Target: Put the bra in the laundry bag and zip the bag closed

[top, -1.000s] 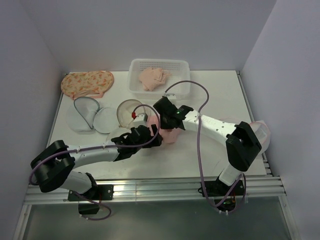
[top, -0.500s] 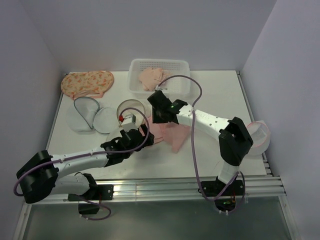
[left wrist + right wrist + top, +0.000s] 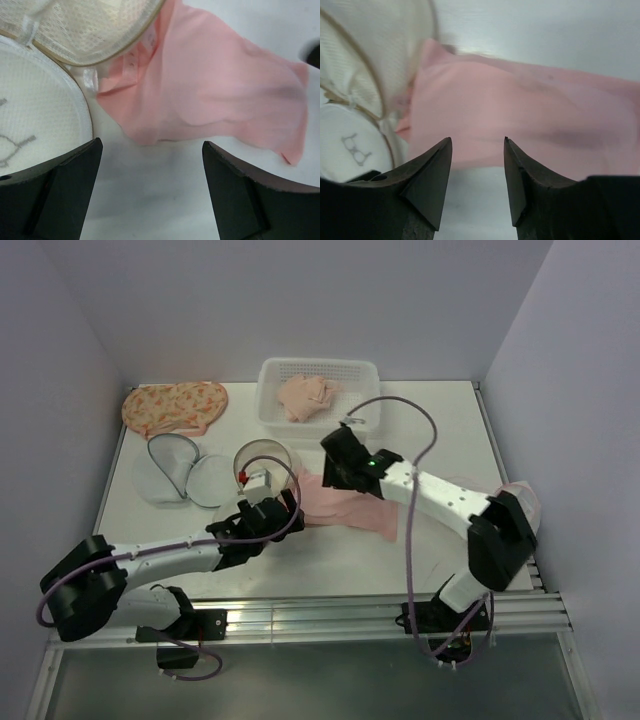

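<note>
A: Seeing, on table (image 3: 440,420), bra (image 3: 345,505) spread flat, long axis left-right, left end touching open laundry bag (image 3: 262,458) rim.
B: Agreed. Favouring left gripper (image 3: 150,170) (jaws wide, empty, right above that end). Right gripper (image 3: 477,165) parted too, gripping nothing, over mid-bra.

White table (image 3: 450,420), pale lilac walls (image 3: 300,300) on 3 sides.

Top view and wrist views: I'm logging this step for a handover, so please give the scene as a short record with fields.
bra: spread flat on the table, one end at the bag's rim, not inside
laundry bag: unzipped, open
left gripper: open, empty, over the bra's near edge
right gripper: open, empty, above the bra
zip step: not yet done
</note>
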Controlling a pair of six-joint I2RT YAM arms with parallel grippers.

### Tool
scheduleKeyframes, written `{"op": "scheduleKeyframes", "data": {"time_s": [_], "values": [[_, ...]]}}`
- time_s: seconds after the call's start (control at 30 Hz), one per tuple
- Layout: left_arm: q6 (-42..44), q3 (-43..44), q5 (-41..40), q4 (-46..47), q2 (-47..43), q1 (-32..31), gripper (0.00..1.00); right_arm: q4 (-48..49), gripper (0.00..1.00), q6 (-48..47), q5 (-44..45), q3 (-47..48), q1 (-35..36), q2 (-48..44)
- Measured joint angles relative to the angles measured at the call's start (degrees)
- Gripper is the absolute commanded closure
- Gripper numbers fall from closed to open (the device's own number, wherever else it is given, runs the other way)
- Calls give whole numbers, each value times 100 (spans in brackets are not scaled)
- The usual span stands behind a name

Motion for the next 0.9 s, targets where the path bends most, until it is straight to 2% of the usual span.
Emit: {"op": "scheduleKeyframes", "data": {"time_s": [0.17, 0.27, 0.5, 0.9], "values": [[195, 243, 166, 142, 765, 352, 12, 118, 42, 385, 170, -1475, -457, -1421], [299, 376, 227, 186, 1032, 483, 12, 238, 42, 588, 201, -2050, -625, -1847], [505, 852, 334, 389, 1460, 540, 12, 695, 41, 975, -31, -3359, -1362, -2363], [555, 984, 437, 507, 1849, 634, 14, 1421, 44, 1401, -199, -4371, -2138, -2791]]}}
